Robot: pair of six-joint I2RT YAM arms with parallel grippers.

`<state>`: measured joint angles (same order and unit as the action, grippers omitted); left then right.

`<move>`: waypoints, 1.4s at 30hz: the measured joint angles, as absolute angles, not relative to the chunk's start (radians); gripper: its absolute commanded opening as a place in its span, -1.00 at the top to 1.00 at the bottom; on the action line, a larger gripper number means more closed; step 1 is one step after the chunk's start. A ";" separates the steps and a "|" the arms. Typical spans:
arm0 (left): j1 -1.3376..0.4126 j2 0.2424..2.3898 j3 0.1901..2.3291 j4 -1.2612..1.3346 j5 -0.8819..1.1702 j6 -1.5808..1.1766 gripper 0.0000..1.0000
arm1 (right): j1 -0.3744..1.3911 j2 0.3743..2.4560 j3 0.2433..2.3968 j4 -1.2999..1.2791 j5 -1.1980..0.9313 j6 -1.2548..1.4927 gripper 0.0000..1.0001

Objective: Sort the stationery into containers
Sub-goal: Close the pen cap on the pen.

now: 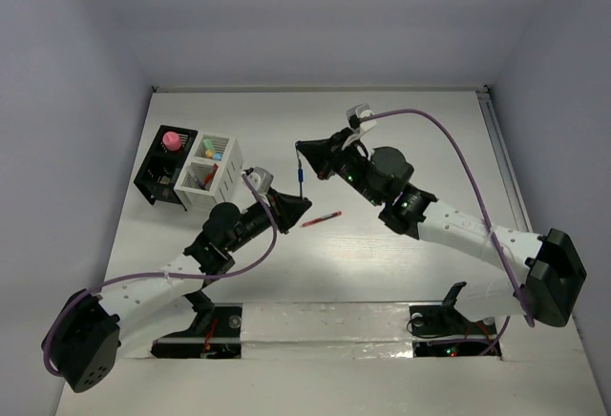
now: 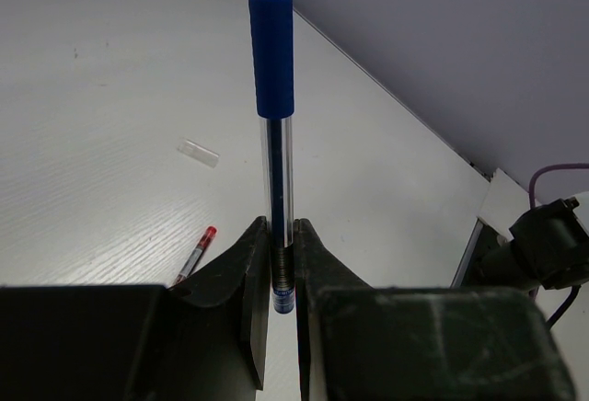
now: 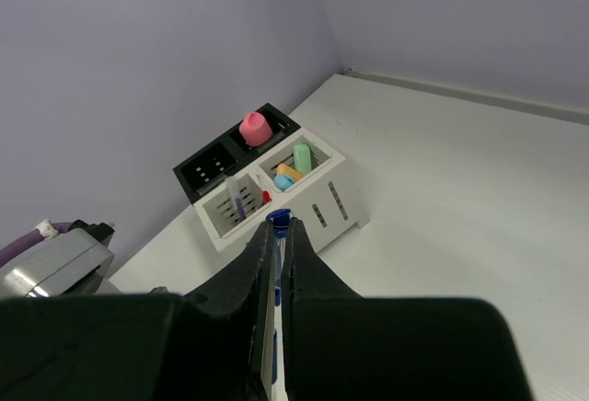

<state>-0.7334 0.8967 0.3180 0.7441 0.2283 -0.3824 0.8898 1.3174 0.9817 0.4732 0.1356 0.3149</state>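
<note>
A blue pen (image 1: 301,182) hangs upright above the table, held at both ends. My right gripper (image 1: 302,154) is shut on its top; the blue cap shows between the jaws in the right wrist view (image 3: 279,221). My left gripper (image 1: 304,204) is shut on its lower end (image 2: 282,277), and the blue grip (image 2: 272,61) is above. A red pen (image 1: 322,218) lies on the table beside the left gripper. The black box (image 1: 162,170) holds the pink-topped piece (image 1: 172,139). The white box (image 1: 229,179) holds mint green (image 3: 302,155), orange (image 3: 288,172) and pale blue (image 3: 283,182) bits.
The white box's near compartment (image 3: 221,217) holds a red pen (image 3: 266,197) and a clear purple-tipped piece (image 3: 235,194). A small clear cap (image 2: 199,153) lies on the table beyond the red pen (image 2: 196,254). Grey walls enclose the table at back and sides.
</note>
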 measured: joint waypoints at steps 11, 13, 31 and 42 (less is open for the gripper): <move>-0.733 0.914 0.318 0.744 0.228 -0.383 1.00 | 0.890 1.317 0.982 0.478 0.102 0.329 1.00; -0.733 0.912 0.318 0.744 0.227 -0.383 1.00 | 0.890 1.317 0.981 0.479 0.100 0.332 1.00; -0.734 0.909 0.307 0.765 0.221 -0.417 1.00 | 0.890 1.302 0.897 0.559 0.081 0.365 1.00; -0.741 0.841 0.311 0.672 0.246 -0.460 1.00 | 0.891 1.263 0.757 0.697 0.029 0.424 1.00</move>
